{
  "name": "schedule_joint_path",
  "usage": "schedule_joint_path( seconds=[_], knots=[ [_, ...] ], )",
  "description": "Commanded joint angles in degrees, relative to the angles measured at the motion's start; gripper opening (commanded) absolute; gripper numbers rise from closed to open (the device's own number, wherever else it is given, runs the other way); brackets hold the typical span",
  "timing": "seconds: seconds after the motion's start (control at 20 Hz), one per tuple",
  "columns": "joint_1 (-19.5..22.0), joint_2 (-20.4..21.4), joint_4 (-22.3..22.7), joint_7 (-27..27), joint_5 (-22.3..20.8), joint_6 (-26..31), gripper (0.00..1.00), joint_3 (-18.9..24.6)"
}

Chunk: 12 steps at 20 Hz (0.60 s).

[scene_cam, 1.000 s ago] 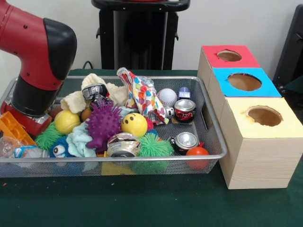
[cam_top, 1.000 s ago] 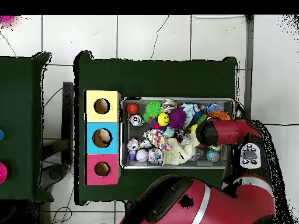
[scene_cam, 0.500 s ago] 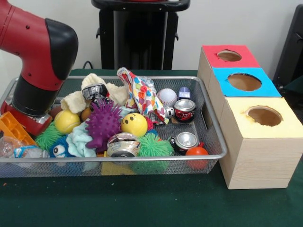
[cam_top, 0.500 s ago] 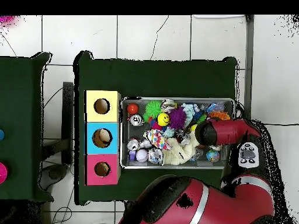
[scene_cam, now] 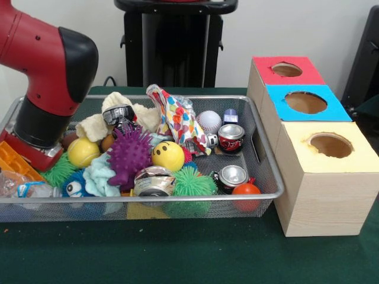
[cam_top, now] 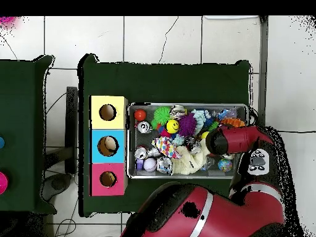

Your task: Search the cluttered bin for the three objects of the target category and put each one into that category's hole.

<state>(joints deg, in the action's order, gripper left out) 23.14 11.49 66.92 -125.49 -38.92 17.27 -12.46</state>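
The red and black arm reaches down into the left end of the wire-mesh bin; its wrist hides the gripper, so whether the fingers are spread or pressed together cannot be told; the bin sits on the green desk, just beside a wooden box whose three holes are framed red, blue and yellow. Inside the bin lie a purple spiky ball, a yellow smiley ball, a plain yellow ball near the arm, a baseball, a red can, a second can touching a small orange ball, and a confetti-print bag; the target category itself cannot be told.
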Motion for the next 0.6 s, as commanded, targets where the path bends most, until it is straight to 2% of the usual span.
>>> schedule_joint_path(
  seconds=[0.05, 0.25, 0.6],
  knots=[
    [-0.51, -5.40, -0.10, -3.66, -1.36, -3.71, 0.00, 0.99],
    [-1.92, -3.03, 1.23, -3.42, 1.51, 2.02, 0.00, 0.96],
    [-7.38, -0.64, 1.16, -7.91, 8.64, 14.06, 0.00, -0.78]
  ],
)
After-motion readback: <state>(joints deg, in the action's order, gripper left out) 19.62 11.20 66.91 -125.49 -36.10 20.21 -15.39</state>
